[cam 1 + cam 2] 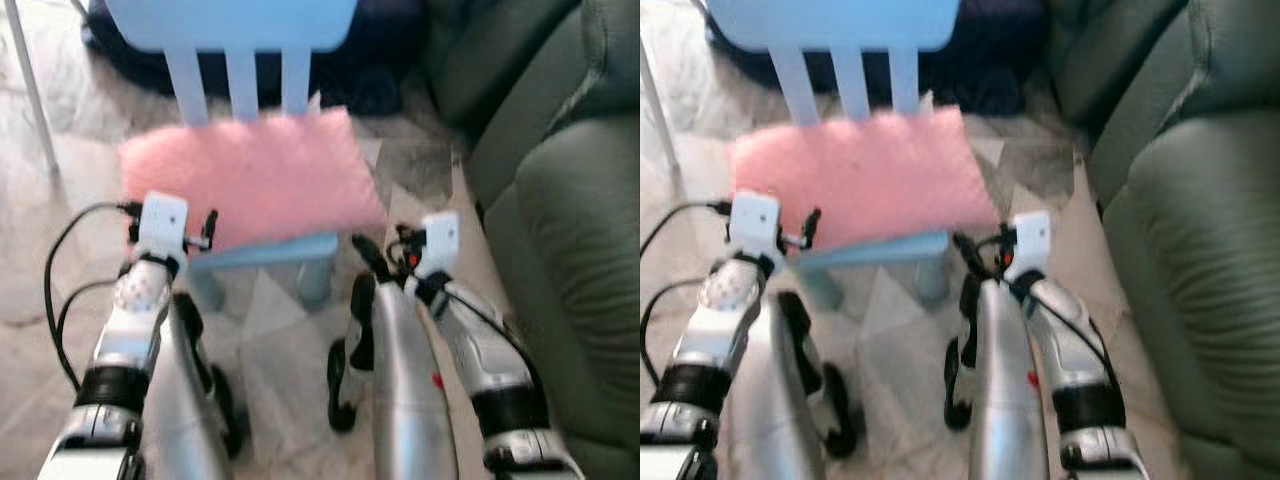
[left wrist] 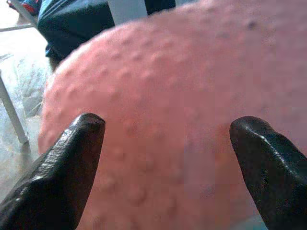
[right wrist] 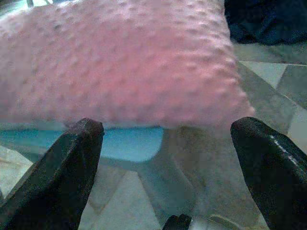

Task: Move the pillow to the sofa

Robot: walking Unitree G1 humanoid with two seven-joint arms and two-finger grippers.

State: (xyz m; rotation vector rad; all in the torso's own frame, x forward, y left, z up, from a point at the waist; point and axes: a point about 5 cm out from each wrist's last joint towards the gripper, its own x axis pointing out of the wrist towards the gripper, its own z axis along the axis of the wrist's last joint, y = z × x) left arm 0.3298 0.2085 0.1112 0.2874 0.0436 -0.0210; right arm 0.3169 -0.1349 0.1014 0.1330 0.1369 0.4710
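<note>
— What carries the load here?
— A small light-blue chair (image 1: 262, 255), its slatted back at twelve o'clock, stands on a pale marbled floor (image 1: 275, 370).
— And on the seat?
— A pink pillow (image 1: 250, 178) lies flat, covering almost all of it and overhanging the edges.
— Anything else on the floor?
— A dark green sofa (image 1: 570, 230) at three o'clock, a dark blue bundle (image 1: 385, 50) beyond the chair.

No readable text, labels or numbers on anything.
</note>
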